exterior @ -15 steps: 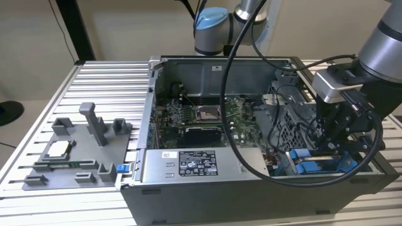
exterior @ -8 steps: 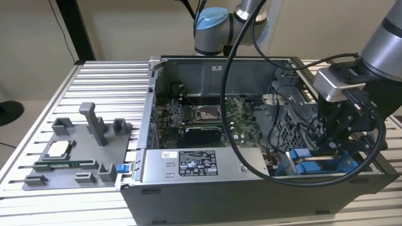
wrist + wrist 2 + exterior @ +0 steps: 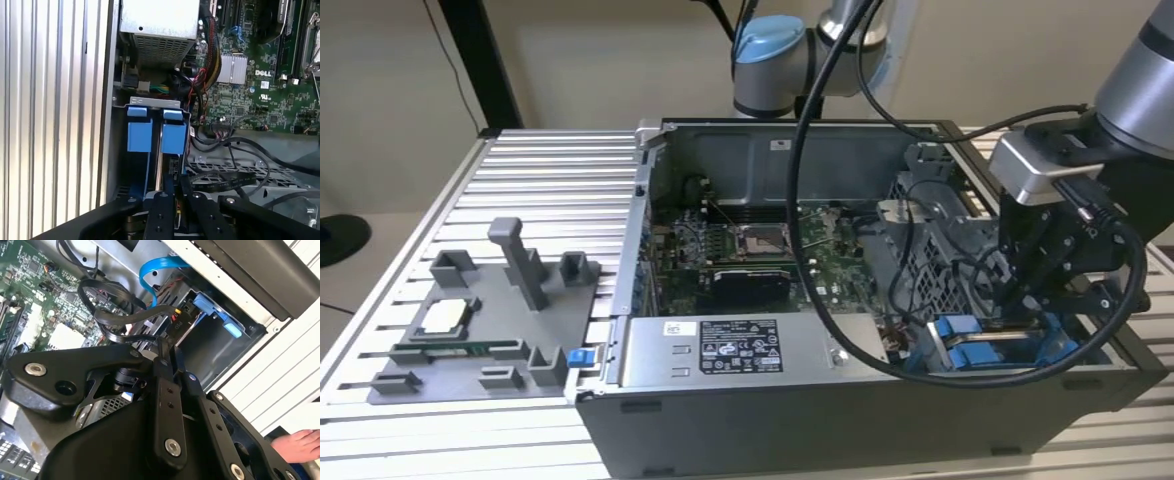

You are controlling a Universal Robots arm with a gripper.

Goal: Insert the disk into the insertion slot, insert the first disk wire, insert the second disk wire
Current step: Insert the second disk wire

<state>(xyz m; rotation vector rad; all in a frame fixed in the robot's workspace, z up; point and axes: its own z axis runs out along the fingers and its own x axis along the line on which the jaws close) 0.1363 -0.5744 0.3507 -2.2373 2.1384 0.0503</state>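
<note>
The disk [image 3: 156, 150] stands on edge in its bay at the corner of the computer case [image 3: 854, 420], seated between the bright blue caddy tabs [image 3: 139, 131]; only a thin silver edge of it is seen between them. In the exterior view the caddy tabs [image 3: 958, 330] sit at the case's near corner on the exterior view's right. The gripper [image 3: 175, 182] is directly over the bay, its fingers [image 3: 161, 210] drawn close together; whether they pinch anything cannot be told. In the second wrist view the gripper [image 3: 167, 352] is among black cables [image 3: 115, 315], with a blue flat cable [image 3: 150, 270] looping beside the bay. The grey power-supply box [image 3: 720, 350] lies just beside the bay. The case stands on a ribbed table [image 3: 520, 170]. A hand [image 3: 295, 446] rests on the table near the case.
</note>
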